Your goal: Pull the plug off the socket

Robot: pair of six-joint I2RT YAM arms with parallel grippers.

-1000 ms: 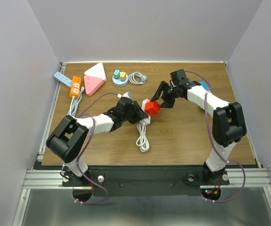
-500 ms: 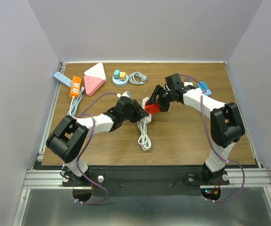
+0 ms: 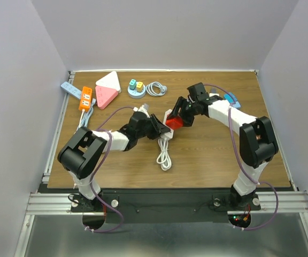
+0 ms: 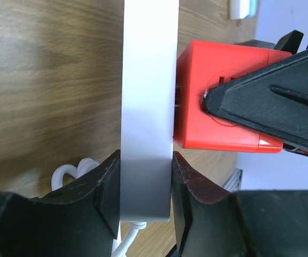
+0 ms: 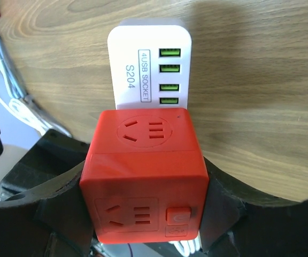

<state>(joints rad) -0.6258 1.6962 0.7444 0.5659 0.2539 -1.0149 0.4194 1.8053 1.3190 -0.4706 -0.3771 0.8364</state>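
A red cube plug (image 3: 174, 121) sits against the face of a white USB socket block (image 3: 166, 130) at the table's middle. My left gripper (image 3: 156, 131) is shut on the white block; in the left wrist view its pads (image 4: 107, 195) press both sides of the block (image 4: 148, 107) near its cable end (image 4: 146, 193). My right gripper (image 3: 177, 118) is shut on the red cube (image 5: 143, 176), one finger on each side (image 5: 146, 214). The white block (image 5: 149, 69) shows green USB ports beyond the cube. The cube (image 4: 218, 101) meets the block at a thin dark seam.
The block's coiled white cable (image 3: 163, 158) lies toward the near edge. At the back left are an orange power strip (image 3: 85, 98), a blue strip (image 3: 71, 90), pink and white triangular sockets (image 3: 107, 91), a round adapter (image 3: 137, 89) and a cable coil (image 3: 156, 88). A blue item (image 3: 231, 98) lies right.
My right gripper moved left onto the red cube and closed on it. My left arm's elbow has shifted right a little, still holding the white block.
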